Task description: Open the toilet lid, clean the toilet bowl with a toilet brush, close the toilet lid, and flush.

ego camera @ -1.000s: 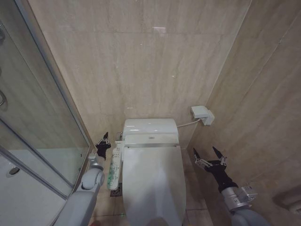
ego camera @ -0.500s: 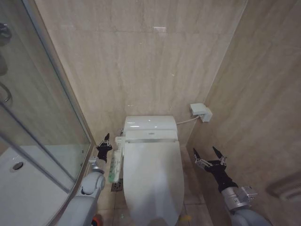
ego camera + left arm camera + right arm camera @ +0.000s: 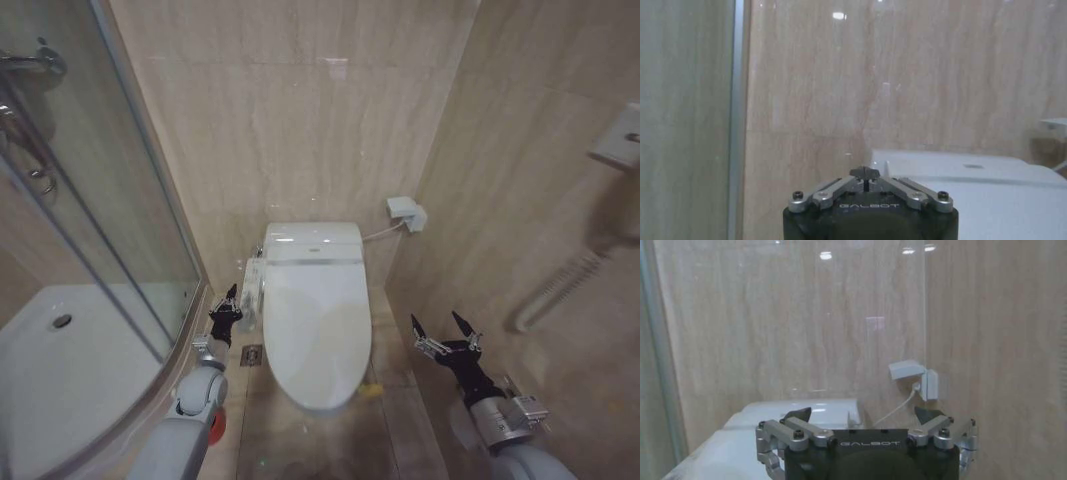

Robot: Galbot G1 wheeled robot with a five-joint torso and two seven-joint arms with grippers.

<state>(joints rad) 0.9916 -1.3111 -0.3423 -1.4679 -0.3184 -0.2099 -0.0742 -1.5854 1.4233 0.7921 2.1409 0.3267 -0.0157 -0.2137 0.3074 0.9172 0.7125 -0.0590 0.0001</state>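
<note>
1. Camera view has shifted since the earlier frames: toilet now sits smaller and higher in the head view, with more floor [image 3: 330, 440] and shower tray [image 3: 70, 370] showing; both arms keep their pose.
2. Toilet lid [image 3: 315, 325] is down, covering the bowl, below the tank [image 3: 312, 242].
3. Left gripper [image 3: 226, 308] hangs just beside the lid's left edge, above the floor; fingers together.
4. Right gripper [image 3: 441, 331] hovers right of the lid, well apart from it, near the side wall; fingers spread apart, holding nothing.
5. Wall box [image 3: 405, 213] with its cable sits right of the tank.
</note>
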